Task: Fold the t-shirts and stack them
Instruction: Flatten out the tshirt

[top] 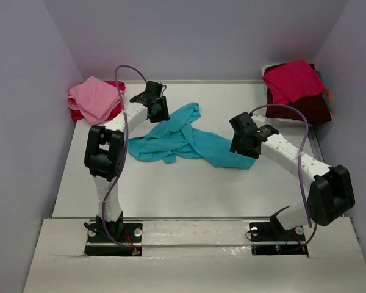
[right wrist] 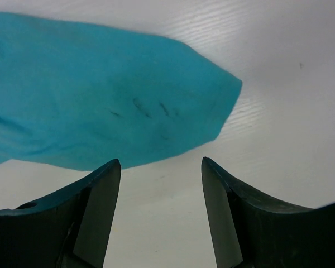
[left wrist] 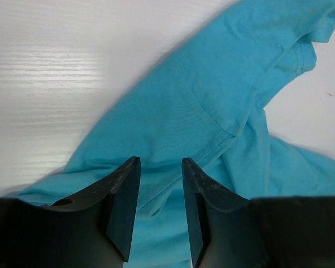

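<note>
A turquoise t-shirt (top: 186, 139) lies crumpled and twisted in the middle of the table. My left gripper (top: 160, 111) hangs over its upper left part; in the left wrist view the jaws stand open just above the cloth (left wrist: 212, 106), holding nothing. My right gripper (top: 243, 146) is over the shirt's right end; in the right wrist view the jaws stand wide open above bare table, with the shirt's edge (right wrist: 100, 95) just ahead of them. A pink t-shirt (top: 96, 97) lies folded on a red one (top: 77, 112) at the back left.
At the back right a white bin (top: 269, 69) holds a crimson shirt (top: 293, 81) draped over a dark maroon one (top: 314, 107). Grey walls close in the table on the left, back and right. A raised ledge (top: 189, 229) runs along the near edge by the arm bases.
</note>
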Robot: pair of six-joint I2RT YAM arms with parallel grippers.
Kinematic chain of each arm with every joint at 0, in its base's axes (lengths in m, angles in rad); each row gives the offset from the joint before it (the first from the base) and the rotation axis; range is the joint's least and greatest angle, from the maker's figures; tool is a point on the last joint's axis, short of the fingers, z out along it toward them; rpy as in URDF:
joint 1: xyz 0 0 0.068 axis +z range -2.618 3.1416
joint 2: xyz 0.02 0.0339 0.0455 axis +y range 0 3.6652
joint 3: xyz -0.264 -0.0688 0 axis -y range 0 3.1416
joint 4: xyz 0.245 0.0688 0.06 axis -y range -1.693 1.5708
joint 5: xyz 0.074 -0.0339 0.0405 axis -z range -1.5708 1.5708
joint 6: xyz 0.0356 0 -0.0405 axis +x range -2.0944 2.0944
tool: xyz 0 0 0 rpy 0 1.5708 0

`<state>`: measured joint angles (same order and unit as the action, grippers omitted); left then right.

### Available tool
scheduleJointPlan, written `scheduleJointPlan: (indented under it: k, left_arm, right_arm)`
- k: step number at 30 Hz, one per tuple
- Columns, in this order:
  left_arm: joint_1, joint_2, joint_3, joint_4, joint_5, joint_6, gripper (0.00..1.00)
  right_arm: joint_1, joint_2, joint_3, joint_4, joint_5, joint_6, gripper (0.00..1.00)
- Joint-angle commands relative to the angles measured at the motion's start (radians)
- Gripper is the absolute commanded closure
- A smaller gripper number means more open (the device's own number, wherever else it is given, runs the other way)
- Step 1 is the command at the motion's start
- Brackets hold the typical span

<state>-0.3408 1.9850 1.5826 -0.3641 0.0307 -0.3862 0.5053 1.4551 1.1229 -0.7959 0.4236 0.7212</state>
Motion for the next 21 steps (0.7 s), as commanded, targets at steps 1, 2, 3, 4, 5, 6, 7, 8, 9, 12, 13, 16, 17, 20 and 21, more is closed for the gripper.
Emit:
scheduleJointPlan:
  k: [1, 2, 3, 4, 5, 6, 7, 8, 9, 12, 13, 16, 17, 20, 21]
  left_arm:
    - [-0.018, 0.003, 0.031, -0.019, -0.06, 0.012, 0.55]
    - [-0.018, 0.003, 0.03, -0.021, -0.064, 0.012, 0.56]
    - [-0.027, 0.006, 0.03, -0.03, -0.072, 0.009, 0.58]
    - [-0.027, 0.002, 0.021, -0.035, -0.077, 0.009, 0.58]
    - [-0.027, -0.002, 0.013, -0.036, -0.081, 0.01, 0.58]
    - [-0.027, -0.006, 0.005, -0.036, -0.093, 0.009, 0.58]
    - [-0.027, -0.014, -0.015, -0.036, -0.097, 0.009, 0.58]
    - [-0.027, -0.028, -0.03, -0.041, -0.106, 0.009, 0.58]
    - [-0.027, -0.028, -0.038, -0.041, -0.11, 0.009, 0.58]
    - [-0.027, -0.038, -0.058, -0.035, -0.109, 0.009, 0.58]
    - [-0.027, -0.037, -0.058, -0.035, -0.107, 0.007, 0.58]
    - [-0.036, -0.032, -0.056, -0.038, -0.106, 0.006, 0.58]
    - [-0.037, -0.032, -0.056, -0.038, -0.107, 0.007, 0.58]
    - [-0.037, -0.035, -0.059, -0.036, -0.11, 0.009, 0.58]
    - [-0.037, -0.035, -0.061, -0.036, -0.11, 0.01, 0.58]
  right_arm:
    - [-0.002, -0.067, -0.084, -0.009, 0.07, 0.087, 0.35]
    - [-0.002, -0.067, -0.097, -0.009, 0.073, 0.095, 0.35]
    - [-0.002, -0.059, -0.116, -0.009, 0.086, 0.109, 0.35]
    - [-0.002, -0.053, -0.126, -0.011, 0.087, 0.119, 0.35]
    - [-0.002, -0.047, -0.135, -0.008, 0.089, 0.13, 0.35]
    - [-0.002, -0.047, -0.153, 0.007, 0.087, 0.132, 0.35]
    - [-0.013, -0.047, -0.159, 0.012, 0.092, 0.136, 0.35]
    - [-0.03, -0.041, -0.176, 0.02, 0.101, 0.148, 0.35]
    - [-0.04, -0.036, -0.182, 0.026, 0.099, 0.147, 0.35]
    - [-0.076, -0.024, -0.196, 0.047, 0.112, 0.155, 0.35]
    - [-0.089, -0.022, -0.199, 0.053, 0.11, 0.153, 0.35]
    - [-0.129, -0.003, -0.193, 0.076, 0.116, 0.133, 0.36]
    - [-0.16, 0.007, -0.181, 0.077, 0.116, 0.121, 0.37]
    - [-0.206, 0.028, -0.172, 0.107, 0.101, 0.09, 0.38]
    - [-0.206, 0.03, -0.17, 0.122, 0.087, 0.081, 0.38]
